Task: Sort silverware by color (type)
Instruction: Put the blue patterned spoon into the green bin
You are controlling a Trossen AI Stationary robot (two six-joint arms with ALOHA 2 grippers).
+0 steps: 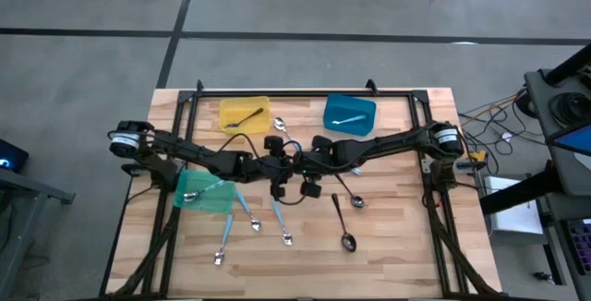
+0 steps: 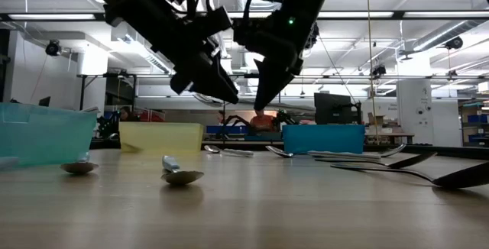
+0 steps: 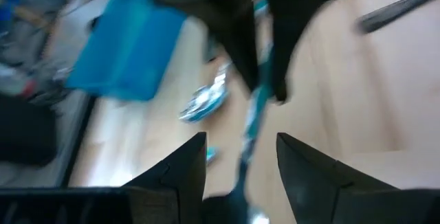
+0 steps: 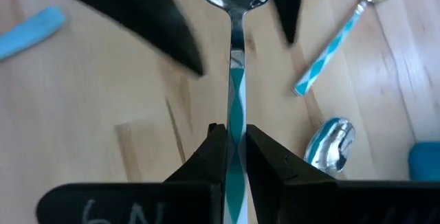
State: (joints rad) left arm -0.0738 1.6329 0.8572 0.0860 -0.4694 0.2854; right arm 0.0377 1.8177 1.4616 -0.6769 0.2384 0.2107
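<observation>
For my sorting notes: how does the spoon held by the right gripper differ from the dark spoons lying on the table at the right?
The held spoon has a blue-and-white striped handle; the dark spoons are black all over. The held spoon is clamped in the right gripper above the wood; the dark spoons lie flat on the table, untouched. Both are slim and small-bowled.

both arms (image 1: 277, 164) crowd table centre, front edge free

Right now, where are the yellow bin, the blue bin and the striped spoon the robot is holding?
yellow bin (image 1: 261, 107): high view, on its far rim.
blue bin (image 1: 334, 103): high view, on its wall.
striped spoon (image 4: 237, 107): right wrist view, on its handle.
</observation>
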